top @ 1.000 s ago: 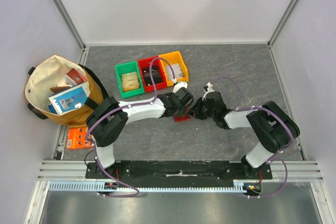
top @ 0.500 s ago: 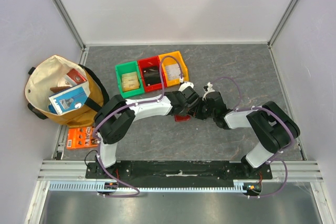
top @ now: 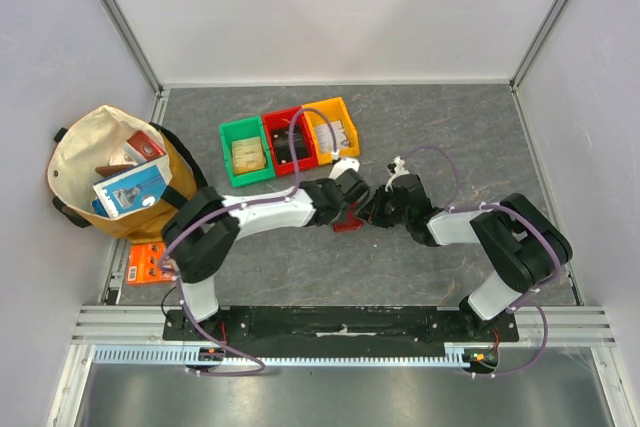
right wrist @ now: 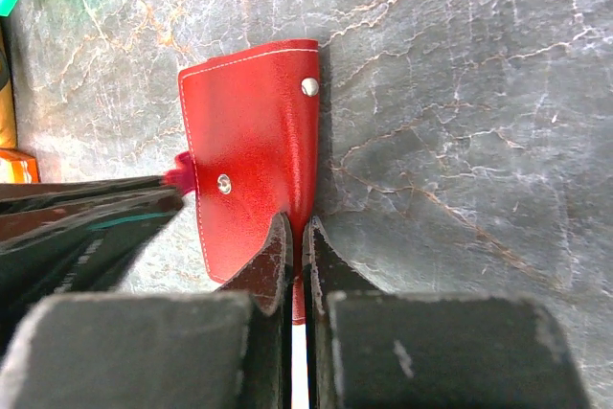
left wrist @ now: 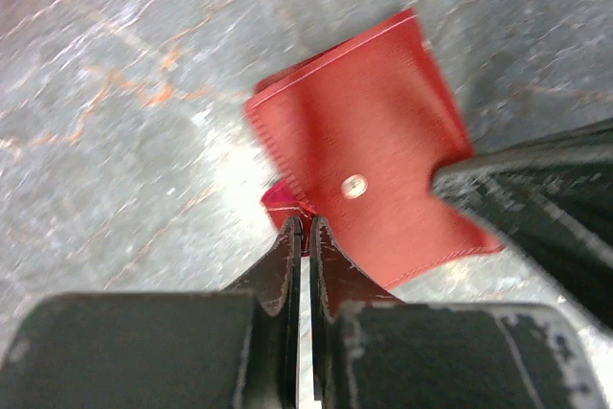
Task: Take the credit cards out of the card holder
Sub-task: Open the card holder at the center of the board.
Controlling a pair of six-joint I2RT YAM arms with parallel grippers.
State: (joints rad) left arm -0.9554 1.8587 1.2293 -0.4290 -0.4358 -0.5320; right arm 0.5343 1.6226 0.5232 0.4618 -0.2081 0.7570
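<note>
Right, both arms are on it now: the red card holder sits on the grey marbled table, left gripper pinched tight on the pink tab at one edge, right gripper clamped on another.

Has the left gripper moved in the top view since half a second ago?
Yes, slightly. Judged against the yellow bin, the left gripper has shifted leftward, back from under the bin's right end. Its tips stay at the card holder.

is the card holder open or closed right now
Closed: the card holder lies on the table with its red cover facing up, and no sleeves or cards are showing.
</note>
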